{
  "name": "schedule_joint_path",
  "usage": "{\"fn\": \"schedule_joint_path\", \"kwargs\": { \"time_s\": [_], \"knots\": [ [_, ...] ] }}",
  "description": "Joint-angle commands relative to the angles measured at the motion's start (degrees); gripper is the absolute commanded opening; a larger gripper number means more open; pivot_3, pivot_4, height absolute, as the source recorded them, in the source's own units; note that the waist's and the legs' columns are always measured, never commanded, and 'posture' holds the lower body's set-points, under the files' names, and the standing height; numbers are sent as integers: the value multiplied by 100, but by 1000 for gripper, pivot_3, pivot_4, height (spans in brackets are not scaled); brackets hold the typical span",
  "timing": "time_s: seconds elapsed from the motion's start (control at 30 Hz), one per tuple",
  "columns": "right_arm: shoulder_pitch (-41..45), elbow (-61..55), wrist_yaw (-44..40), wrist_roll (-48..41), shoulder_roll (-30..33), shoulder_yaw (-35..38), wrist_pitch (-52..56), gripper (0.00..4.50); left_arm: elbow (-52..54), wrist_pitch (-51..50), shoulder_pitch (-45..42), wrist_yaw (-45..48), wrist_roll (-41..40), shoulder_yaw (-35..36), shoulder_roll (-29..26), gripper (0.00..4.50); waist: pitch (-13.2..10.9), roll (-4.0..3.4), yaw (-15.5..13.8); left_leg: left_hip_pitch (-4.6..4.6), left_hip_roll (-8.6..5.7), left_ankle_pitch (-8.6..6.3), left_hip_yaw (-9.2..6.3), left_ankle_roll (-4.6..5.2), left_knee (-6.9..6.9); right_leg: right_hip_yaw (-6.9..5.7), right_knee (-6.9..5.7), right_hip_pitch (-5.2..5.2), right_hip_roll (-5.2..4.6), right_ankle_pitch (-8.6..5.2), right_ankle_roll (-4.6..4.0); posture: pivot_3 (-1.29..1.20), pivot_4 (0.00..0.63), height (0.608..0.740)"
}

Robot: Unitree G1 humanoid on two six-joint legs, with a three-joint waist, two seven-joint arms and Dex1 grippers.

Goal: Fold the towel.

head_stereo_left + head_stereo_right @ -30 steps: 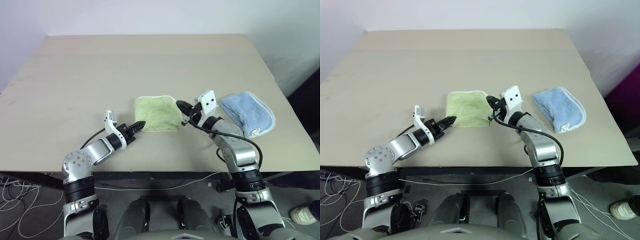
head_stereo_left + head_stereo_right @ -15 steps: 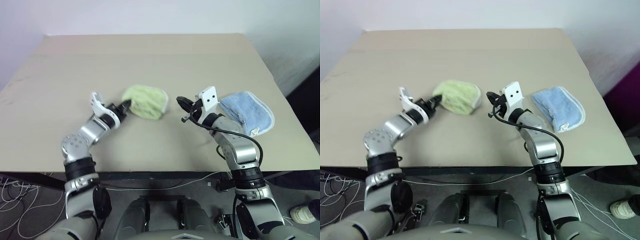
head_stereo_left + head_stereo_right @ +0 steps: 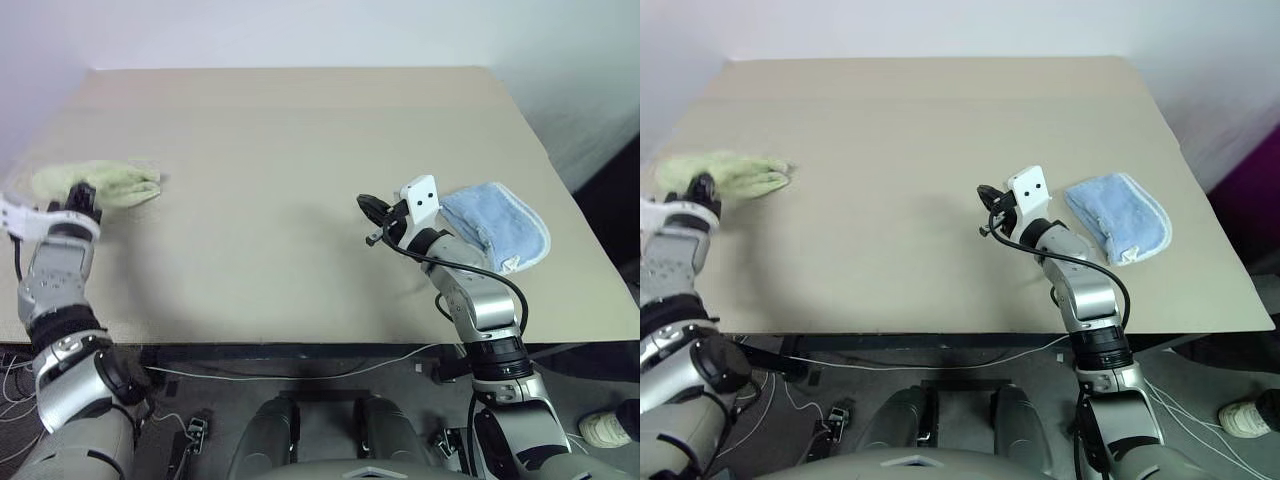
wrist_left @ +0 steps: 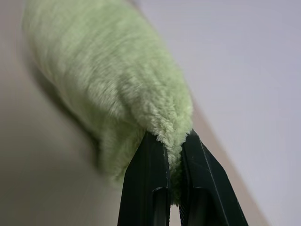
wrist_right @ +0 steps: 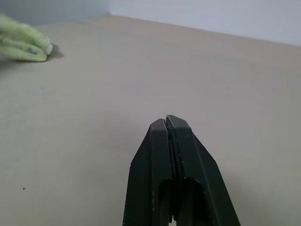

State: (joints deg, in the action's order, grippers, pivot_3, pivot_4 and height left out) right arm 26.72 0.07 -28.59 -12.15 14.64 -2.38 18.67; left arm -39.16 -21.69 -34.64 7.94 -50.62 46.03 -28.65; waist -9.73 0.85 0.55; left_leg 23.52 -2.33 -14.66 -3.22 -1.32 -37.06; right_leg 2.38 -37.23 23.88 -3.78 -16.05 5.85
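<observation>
Right gripper [image 3: 372, 222], pinched empty, hovers mid-table [image 3: 300, 150]. Left gripper [image 4: 173, 155] pinches the towel [image 3: 110, 183], bunched at the table's far-left edge. Folding appears done or being set aside; next, release it flat.

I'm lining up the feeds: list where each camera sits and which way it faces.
Left and right eye views: on the head, looking forward and down over the table; both arms show.
Left wrist view: along the left hand, shut on the green towel.
Right wrist view: along the shut right hand, across the table.
Shared: the green towel shows in the right wrist and eye views.
</observation>
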Motion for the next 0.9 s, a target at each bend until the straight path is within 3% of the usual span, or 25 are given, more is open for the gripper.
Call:
{"fn": "schedule_joint_path", "kwargs": {
  "time_s": [0.03, 0.1, 0.2, 0.53, 0.77, 0.8, 0.9],
  "knots": [
    [37, -173, -22, -21, 48, 61, -98, 0, 689, 53, 421, -186, -208, 237, 343, 27, 2, 3, 4, 1, 0, 0, -2, 1, 0, 0, 0, 0, -2, 0, 0, 0, 150, 740],
    [64, -114, -63, -6, 63, 32, -99, 0, 1116, 0, 735, -282, -352, 328, 587, 27, 3, 5, 22, 2, 2, -1, -2, 1, 1, 1, -2, 3, -6, 0, 0, 0, 150, 740],
    [112, -41, -124, 8, 52, -24, -106, 0, 1544, -59, 993, -410, -545, 415, 811, 882, 3, 5, 35, 1, 4, -1, -1, 1, 3, 4, -2, 5, -4, 0, 0, 0, 150, 740],
    [212, 91, -209, 41, -21, -117, -149, 0, 2357, -484, 1401, -533, -1136, 315, 983, 4388, 3, 6, 33, 1, 5, -1, 1, 1, 1, 3, -3, 4, 1, 0, 0, 0, 150, 740],
    [235, 128, -190, 43, -71, -98, -160, 0, 3359, -1301, 1491, -354, -1028, -900, 1322, 4449, 4, 8, -6, 1, -1, -1, -5, 1, -4, -3, -2, -6, 1, 0, 0, 0, 150, 740],
    [239, 131, -181, 46, -85, -99, -160, 0, 3496, -1341, 1447, -385, -840, -1208, 1388, 4449, 4, 8, 6, 1, -1, -1, -5, 1, -4, -3, -1, -7, 2, 0, 0, 0, 150, 740],
    [195, 99, -130, 35, -117, -67, -151, 0, 3732, -1127, 1018, 117, 673, -3027, 1180, 4449, 4, 8, -6, 0, 1, 1, -5, -1, -2, -4, -3, -4, 9, 0, 0, 0, 150, 740]
  ]
}}
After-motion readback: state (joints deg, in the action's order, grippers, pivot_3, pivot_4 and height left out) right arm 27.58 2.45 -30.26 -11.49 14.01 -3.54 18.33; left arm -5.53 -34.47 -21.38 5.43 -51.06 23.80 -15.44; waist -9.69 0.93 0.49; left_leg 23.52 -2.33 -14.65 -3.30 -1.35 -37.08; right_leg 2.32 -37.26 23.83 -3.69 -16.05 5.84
